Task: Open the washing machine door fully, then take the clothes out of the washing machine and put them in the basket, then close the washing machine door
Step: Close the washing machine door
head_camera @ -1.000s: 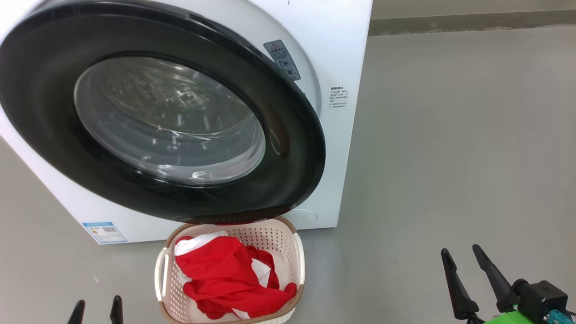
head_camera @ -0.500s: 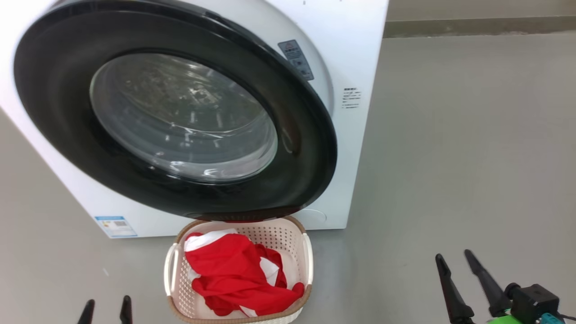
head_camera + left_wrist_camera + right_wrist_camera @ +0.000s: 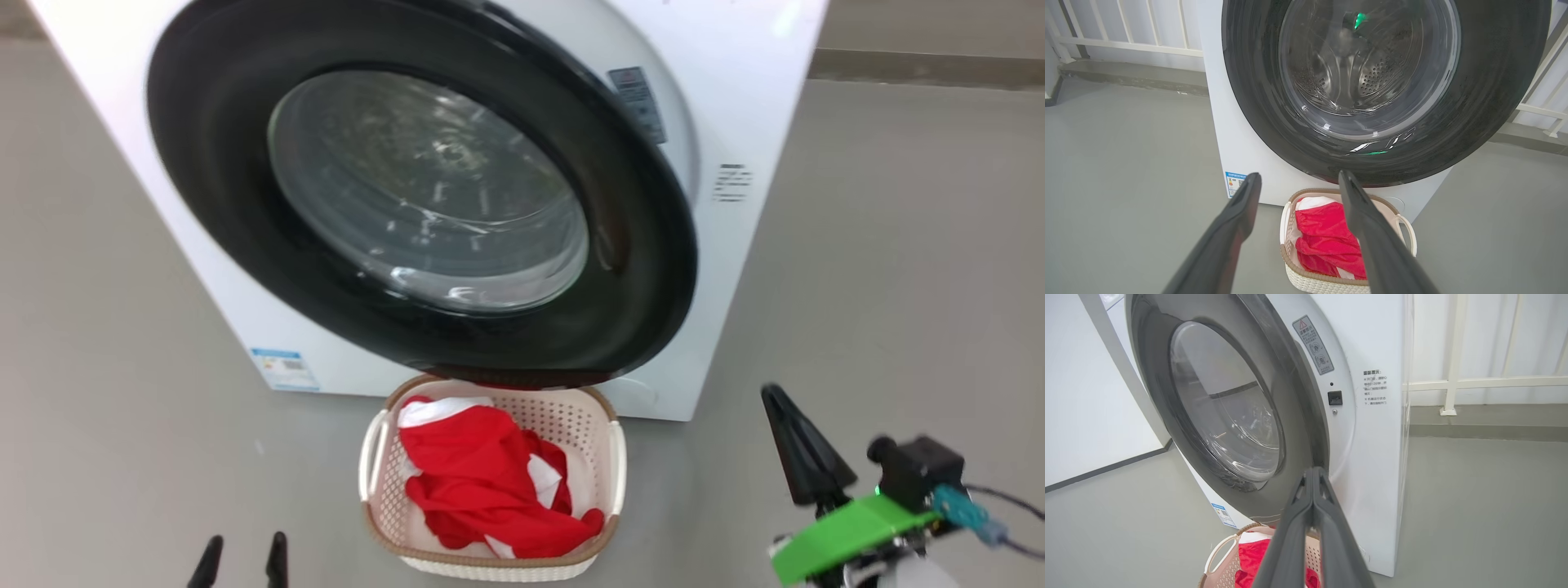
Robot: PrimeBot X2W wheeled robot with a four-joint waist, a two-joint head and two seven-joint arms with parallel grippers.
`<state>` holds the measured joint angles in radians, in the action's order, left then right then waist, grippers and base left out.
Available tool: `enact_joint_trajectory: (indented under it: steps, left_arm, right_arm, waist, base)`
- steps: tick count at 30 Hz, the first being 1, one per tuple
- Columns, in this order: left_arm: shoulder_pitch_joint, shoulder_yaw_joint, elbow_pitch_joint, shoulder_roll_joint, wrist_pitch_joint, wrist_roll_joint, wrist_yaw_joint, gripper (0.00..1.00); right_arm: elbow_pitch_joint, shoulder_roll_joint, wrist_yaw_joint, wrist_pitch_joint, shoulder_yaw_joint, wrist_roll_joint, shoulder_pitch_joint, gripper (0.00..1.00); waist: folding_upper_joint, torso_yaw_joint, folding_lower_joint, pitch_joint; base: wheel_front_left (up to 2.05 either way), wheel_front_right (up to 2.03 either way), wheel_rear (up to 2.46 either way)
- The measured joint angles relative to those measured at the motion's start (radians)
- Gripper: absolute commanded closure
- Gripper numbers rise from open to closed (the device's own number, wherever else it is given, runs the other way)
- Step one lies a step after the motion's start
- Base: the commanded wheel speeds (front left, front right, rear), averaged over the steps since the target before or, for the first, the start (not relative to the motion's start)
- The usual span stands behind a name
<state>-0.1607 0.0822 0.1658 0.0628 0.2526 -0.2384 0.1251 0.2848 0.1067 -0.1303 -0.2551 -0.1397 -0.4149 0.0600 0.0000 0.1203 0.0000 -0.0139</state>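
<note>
The washing machine door stands ajar, its right edge a little off the front of the washing machine, its lower rim over the far end of the basket on the floor — the clothes lie heaped inside. The left hand, near and left of the basket, is spread wide and empty; the right hand, to the right, has its fingers pressed together on nothing.

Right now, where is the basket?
In the head view the basket sits on the floor at lower centre, just before the washer, beneath its door, holding red clothes.
</note>
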Motion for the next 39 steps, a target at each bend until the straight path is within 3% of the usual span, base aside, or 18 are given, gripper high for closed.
enact_joint_trajectory:
  steps: [14,39]
  left_arm:
    - [0.091,-0.061,0.001,-0.010,0.000,-0.012,0.000,0.00]
    - [0.277,-0.131,0.001,-0.012,0.000,-0.063,0.000,0.00]
  right_arm:
    - [0.140,0.000,0.000,0.000,-0.026,-0.037,0.249,1.00]
    - [0.187,0.026,0.000,0.000,0.072,-0.011,0.547,1.00]
  waist:
    - [0.0000,0.118,0.0000,-0.085]
    - [0.0000,0.188,0.0000,-0.317]
  base:
    - [0.00,0.00,0.00]
    - [0.00,0.00,0.00]
